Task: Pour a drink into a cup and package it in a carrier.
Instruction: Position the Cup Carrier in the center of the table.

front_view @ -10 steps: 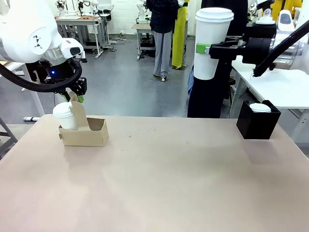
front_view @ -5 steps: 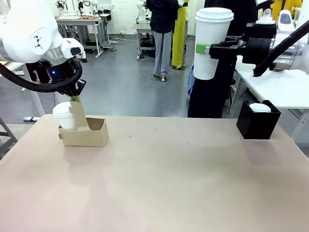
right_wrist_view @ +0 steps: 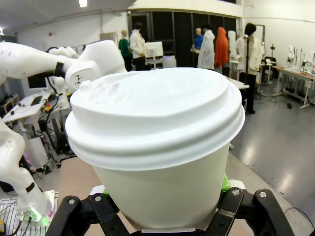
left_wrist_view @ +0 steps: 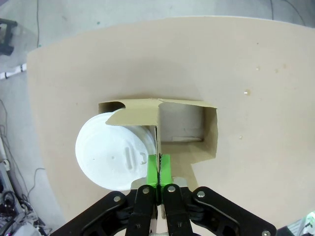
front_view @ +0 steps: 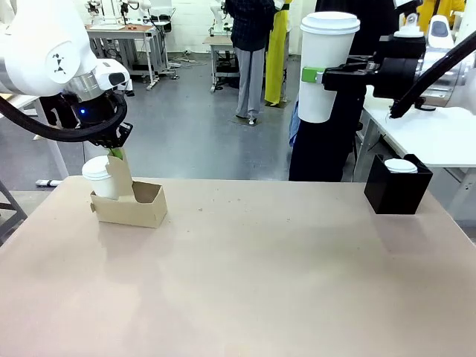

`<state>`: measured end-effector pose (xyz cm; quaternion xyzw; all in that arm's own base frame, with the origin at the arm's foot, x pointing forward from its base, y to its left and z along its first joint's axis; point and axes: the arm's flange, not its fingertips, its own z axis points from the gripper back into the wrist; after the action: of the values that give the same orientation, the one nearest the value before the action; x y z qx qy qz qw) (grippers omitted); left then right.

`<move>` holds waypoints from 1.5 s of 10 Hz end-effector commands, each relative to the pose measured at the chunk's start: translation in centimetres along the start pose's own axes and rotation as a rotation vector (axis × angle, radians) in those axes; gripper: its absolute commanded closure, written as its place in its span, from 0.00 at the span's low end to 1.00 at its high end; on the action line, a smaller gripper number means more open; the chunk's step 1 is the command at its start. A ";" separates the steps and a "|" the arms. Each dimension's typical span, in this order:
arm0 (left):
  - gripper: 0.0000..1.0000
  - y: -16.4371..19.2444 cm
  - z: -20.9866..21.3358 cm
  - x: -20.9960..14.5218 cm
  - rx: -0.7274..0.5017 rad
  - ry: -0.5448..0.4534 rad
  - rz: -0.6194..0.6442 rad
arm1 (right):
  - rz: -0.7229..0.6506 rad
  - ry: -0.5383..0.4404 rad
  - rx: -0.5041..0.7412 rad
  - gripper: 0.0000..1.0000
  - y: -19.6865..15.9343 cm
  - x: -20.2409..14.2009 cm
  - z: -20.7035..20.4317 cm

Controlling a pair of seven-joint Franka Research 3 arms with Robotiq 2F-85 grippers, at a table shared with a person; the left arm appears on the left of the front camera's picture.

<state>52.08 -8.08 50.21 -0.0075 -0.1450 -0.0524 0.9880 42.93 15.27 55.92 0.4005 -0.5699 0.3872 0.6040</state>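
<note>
Your left end effector (front_view: 117, 153) pinches the tab (front_view: 122, 175) of the small brown cardboard carrier (front_view: 143, 213) at the bench's (front_view: 260, 282) ten o'clock, a lidded white cup (front_view: 97, 177) in one pocket. Your right end effector (front_view: 315, 75) clamps a tall white lidded paper cup (front_view: 326, 44) aloft at two o'clock.

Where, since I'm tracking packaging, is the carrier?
Front view: the carrier is at the table's far left, handle tab pinched by the left claw.

We are in a robotics lab. A white robot arm (front_view: 44, 52) stands at our brown counter (front_view: 238, 282). Beyond it a wide grey floor (front_view: 186, 126) runs to far benches (front_view: 119, 31) loaded with equipment, where a person (front_view: 249, 44) stands. A white bench (front_view: 439, 134) sits to the right.
</note>
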 end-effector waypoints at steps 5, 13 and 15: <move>0.98 -5.0 8.2 -2.3 0.016 -0.097 0.039 | 0.004 -0.006 0.003 0.19 0.2 0.3 0.0; 0.98 -28.0 11.8 -13.9 0.033 -0.083 0.059 | 0.004 -0.006 0.003 0.19 0.2 0.3 0.0; 0.98 -31.2 9.8 -15.7 0.006 -0.094 0.057 | 0.004 -0.006 0.003 0.19 0.2 0.3 0.0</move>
<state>30.55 -36.96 56.02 -0.0088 -0.1730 -0.0358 0.9842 42.85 15.28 55.96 0.3995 -0.5702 0.3880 0.6039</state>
